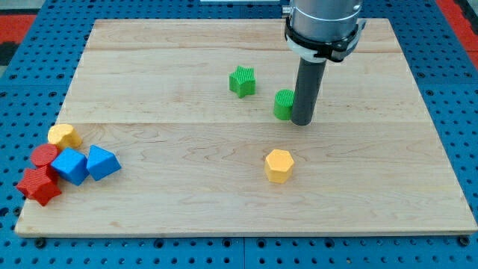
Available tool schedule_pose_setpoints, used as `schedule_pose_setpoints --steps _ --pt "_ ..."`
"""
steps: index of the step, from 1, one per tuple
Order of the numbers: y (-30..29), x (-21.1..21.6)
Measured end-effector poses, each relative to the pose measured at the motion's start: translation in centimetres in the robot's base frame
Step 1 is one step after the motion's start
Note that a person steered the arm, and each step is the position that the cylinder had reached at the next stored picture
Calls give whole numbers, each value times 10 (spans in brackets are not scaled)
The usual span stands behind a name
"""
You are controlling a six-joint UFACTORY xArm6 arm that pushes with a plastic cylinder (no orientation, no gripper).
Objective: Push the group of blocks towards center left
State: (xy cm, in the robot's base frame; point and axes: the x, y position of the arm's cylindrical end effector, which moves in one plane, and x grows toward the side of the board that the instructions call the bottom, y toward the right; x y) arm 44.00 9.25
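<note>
Rod-ended, with no jaws to open or close, my tip [302,122] touches the green block [283,104] near the board's [187,217] centre. Approach seems in hand. Next, probably shoving the bottom-left cluster, red block [39,185] included, up the left edge.

Robotics lab, wooden board [224,194] on blue pegboard bench [448,90]

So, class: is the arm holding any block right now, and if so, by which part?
Nothing is held. The arm ends in a plain rod; my tip merely stands against the right side of a green block, which is partly hidden behind it.
</note>
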Motion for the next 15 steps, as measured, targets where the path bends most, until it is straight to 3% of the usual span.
schedule_pose_setpoints --steps 2,3,4,6,9,10,11,12,15 --pt "-51 -43" --pt "-57 -41" --pt "-57 5" --pt "-166 62" --pt "-263 178" --pt "-276 179" --pt "-358 178" --pt "-397 170" --pt "-359 93"
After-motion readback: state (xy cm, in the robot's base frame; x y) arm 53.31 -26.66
